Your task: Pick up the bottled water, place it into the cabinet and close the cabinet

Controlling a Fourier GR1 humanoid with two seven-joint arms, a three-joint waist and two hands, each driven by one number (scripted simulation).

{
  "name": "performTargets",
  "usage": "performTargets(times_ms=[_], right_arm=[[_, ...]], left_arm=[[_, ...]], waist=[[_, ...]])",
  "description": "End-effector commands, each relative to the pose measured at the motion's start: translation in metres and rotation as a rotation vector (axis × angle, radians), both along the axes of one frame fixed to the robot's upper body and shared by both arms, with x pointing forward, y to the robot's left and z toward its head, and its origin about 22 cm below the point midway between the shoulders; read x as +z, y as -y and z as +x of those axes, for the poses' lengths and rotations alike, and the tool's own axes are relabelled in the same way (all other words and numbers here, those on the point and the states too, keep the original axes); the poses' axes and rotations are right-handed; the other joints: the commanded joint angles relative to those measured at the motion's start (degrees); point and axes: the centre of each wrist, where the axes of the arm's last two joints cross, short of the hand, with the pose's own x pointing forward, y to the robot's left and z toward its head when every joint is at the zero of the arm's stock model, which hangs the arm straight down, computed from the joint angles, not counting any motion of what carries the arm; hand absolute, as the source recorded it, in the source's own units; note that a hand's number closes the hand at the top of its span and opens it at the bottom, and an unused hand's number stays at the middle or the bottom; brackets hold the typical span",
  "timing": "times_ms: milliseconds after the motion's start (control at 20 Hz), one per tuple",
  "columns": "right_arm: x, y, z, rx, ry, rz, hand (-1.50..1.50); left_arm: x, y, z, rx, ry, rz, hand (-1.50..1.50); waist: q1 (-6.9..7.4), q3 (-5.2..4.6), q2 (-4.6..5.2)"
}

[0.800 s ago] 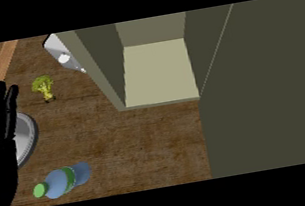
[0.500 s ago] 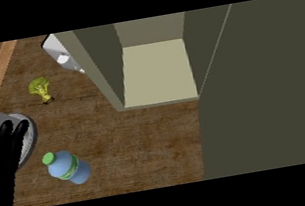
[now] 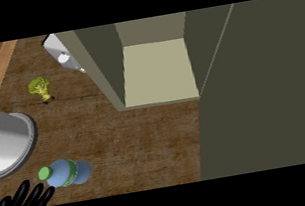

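Our left hand's fingers [image 3: 23, 199] are straight, holding nothing, at the lower edge beside the water bottle [image 3: 66, 172]; bare wooden counter [image 3: 140, 142] lies before the open cabinet [image 3: 156, 71].

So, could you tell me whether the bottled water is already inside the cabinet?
No, the bottled water stands on the wooden counter near the left hand, outside the open cabinet.

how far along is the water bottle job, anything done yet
Nothing is finished yet. The bottled water stands on the counter, not lifted. In hand: only the left hand shows, fingers straight, low in the view just below-left of the bottle, not around it. Left to do: grasp the bottle, set it in the open cabinet, then shut its door.
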Motion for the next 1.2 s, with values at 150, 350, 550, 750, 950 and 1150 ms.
performTargets(times_ms=[150, 350, 550, 750, 950, 1150], right_arm=[[0.006, 0.002, -0.041, 0.033, -0.038, 0.052, -1.5], [0.003, -0.004, -0.029, 0.047, -0.042, 0.048, -1.5], [-0.019, 0.006, -0.052, 0.04, -0.046, 0.026, -1.5], [-0.012, -0.005, -0.031, 0.04, -0.02, 0.044, -1.5], [-0.017, -0.014, -0.042, 0.057, -0.014, 0.027, -1.5], [-0.031, 0.002, -0.041, 0.045, -0.011, 0.025, -1.5]], left_arm=[[-0.014, -0.055, -0.047, 0.007, -0.022, -0.032, -1.5], [-0.024, -0.068, -0.053, -0.017, -0.041, -0.029, -1.5], [-0.03, -0.071, -0.063, 0.019, -0.041, -0.007, -1.5], [-0.05, -0.084, -0.056, 0.005, -0.045, -0.019, -1.5], [-0.047, -0.105, -0.054, 0.014, 0.014, -0.033, -1.5], [-0.062, -0.117, -0.034, 0.063, -0.004, -0.022, -1.5]], waist=[[-0.59, 0.02, 0.06], [-0.74, 0.05, 0.32], [-1.06, 0.08, 0.18], [-0.81, 0.04, 0.35], [-0.84, 0.02, 0.28], [-1.24, 0.03, 0.38]])
